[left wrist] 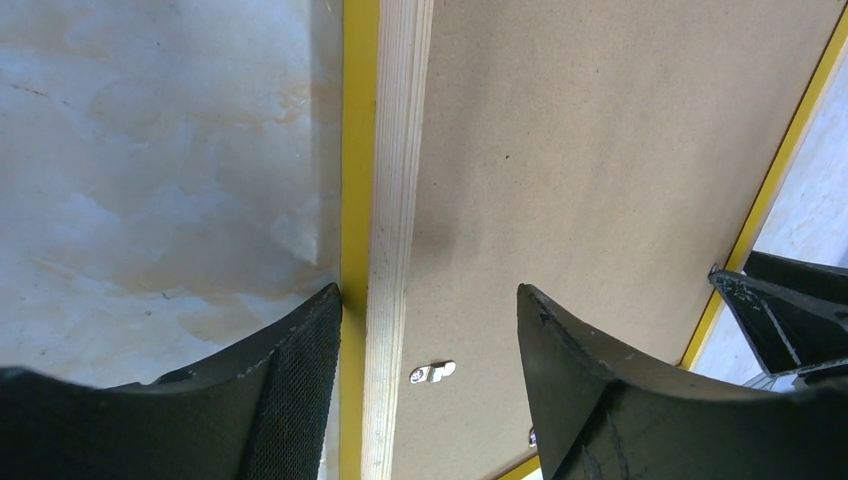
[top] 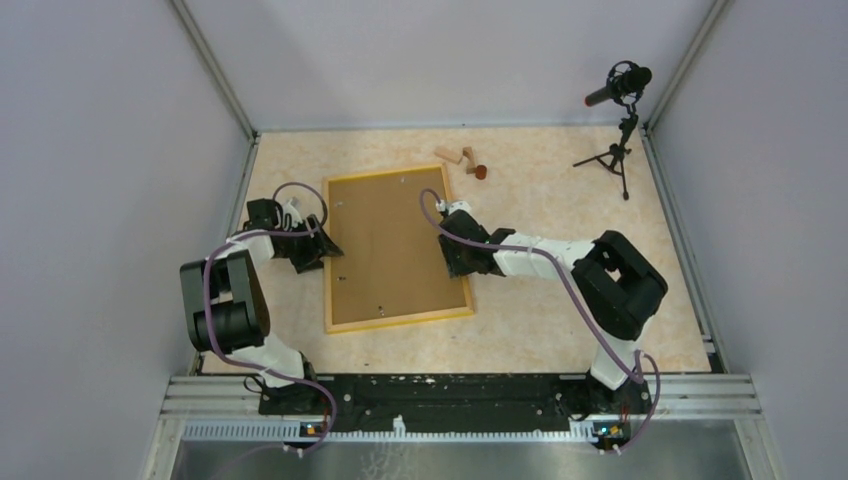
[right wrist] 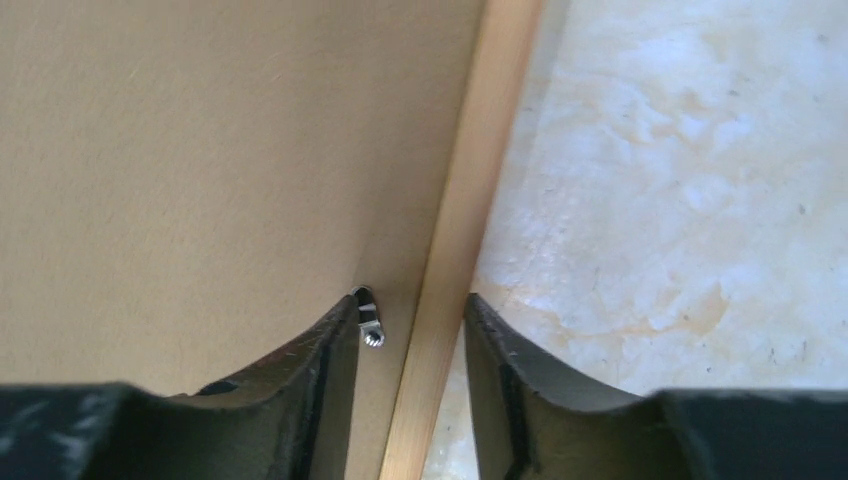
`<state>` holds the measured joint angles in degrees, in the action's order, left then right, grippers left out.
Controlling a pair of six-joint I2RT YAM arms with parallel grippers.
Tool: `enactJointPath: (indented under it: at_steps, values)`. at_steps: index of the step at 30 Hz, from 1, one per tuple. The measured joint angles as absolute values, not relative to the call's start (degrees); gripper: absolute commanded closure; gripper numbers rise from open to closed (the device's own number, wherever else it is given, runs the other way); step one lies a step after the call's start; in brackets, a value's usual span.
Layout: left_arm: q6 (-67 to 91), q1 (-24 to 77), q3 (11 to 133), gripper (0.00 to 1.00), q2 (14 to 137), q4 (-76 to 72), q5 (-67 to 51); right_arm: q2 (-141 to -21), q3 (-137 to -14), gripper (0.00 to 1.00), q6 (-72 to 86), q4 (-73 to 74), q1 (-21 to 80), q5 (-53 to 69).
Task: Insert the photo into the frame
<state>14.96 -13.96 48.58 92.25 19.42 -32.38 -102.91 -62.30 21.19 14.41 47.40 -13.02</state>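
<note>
Wood frame (top: 400, 320) looks light but stiff tbh, best grabbed by its thin side rails, which the left gripper (left wrist: 428, 295) and right gripper (right wrist: 410, 300) both straddle, jaws apart.

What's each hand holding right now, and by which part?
Nothing held, apparently. Left hand straddles the left rail of the thin yellow-orange wooden frame, right hand the right rail; each shows a gap on one side.

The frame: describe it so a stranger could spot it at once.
On the marbled table, the frame lies flat in the middle. Its thin yellow-orange rim rings a brown board, unlike the small wooden blocks at the far edge.
</note>
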Motion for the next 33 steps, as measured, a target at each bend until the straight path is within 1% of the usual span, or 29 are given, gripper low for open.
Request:
enactJointPath:
  at_steps: [1, 4, 5, 8, 10, 14, 15, 16, 19, 20, 23, 28, 29, 30, 32, 33]
  values:
    - [14.96, -13.96, 48.51, 0.32, 92.14, 19.35, -32.38, -102.98, -62.33, 0.69, 22.44, 14.55, 47.55, -13.96]
    - [15.03, -13.96, 48.07, 0.32, 91.72, 19.16, -32.34, -103.37, -63.13, 0.83, 28.27, 16.23, 47.68, -17.21]
    - [15.07, -13.93, 47.97, 0.32, 91.59, 19.16, -32.32, -103.53, -63.48, 0.86, 29.91, 17.04, 47.72, -18.09]
    - [15.14, -13.96, 47.46, 0.32, 91.00, 19.05, -32.29, -104.03, -64.73, 0.88, 35.07, 19.55, 47.90, -20.12]
    - [15.18, -13.93, 47.29, 0.32, 90.74, 19.05, -32.29, -104.42, -65.41, 0.92, 37.60, 20.73, 48.34, -21.32]
    - [15.35, -13.93, 46.98, 0.31, 90.45, 18.81, -32.27, -104.92, -66.11, 0.95, 41.08, 22.13, 49.15, -23.57]
    - [15.40, -13.93, 46.94, 0.31, 90.45, 18.72, -32.27, -105.08, -66.41, 0.94, 41.85, 22.57, 49.25, -23.97]
    - [15.46, -13.93, 46.89, 0.31, 90.41, 18.63, -32.27, -105.21, -66.70, 0.91, 42.46, 23.00, 49.39, -24.36]
    - [15.94, -13.85, 46.54, 0.30, 89.95, 18.46, -32.25, -105.51, -67.61, 0.71, 43.53, 25.10, 49.56, -24.45]
    - [16.19, -13.80, 46.41, 0.30, 89.80, 18.41, -32.27, -105.56, -67.92, 0.69, 43.81, 25.87, 49.65, -24.45]
    - [16.69, -13.69, 46.17, 0.30, 89.32, 18.39, -32.38, -105.80, -68.82, 0.73, 44.75, 28.18, 49.89, -24.10]
    - [16.86, -13.39, 46.15, 0.30, 89.19, 18.39, -32.36, -106.04, -69.28, 0.72, 45.69, 29.32, 50.22, -24.23]
    - [16.88, -13.39, 46.11, 0.30, 89.14, 18.37, -32.36, -106.04, -69.21, 0.74, 45.82, 29.26, 50.22, -24.25]
    - [16.88, -13.39, 46.09, 0.30, 89.10, 18.35, -32.38, -106.04, -69.06, 0.78, 46.09, 29.12, 50.24, -24.34]
    - [16.93, -13.39, 46.04, 0.30, 89.08, 18.28, -32.38, -106.04, -69.04, 0.92, 46.19, 29.21, 50.33, -24.71]
    - [16.95, -13.39, 46.04, 0.30, 89.08, 18.26, -32.38, -106.04, -69.01, 0.97, 46.35, 29.58, 50.37, -25.19]
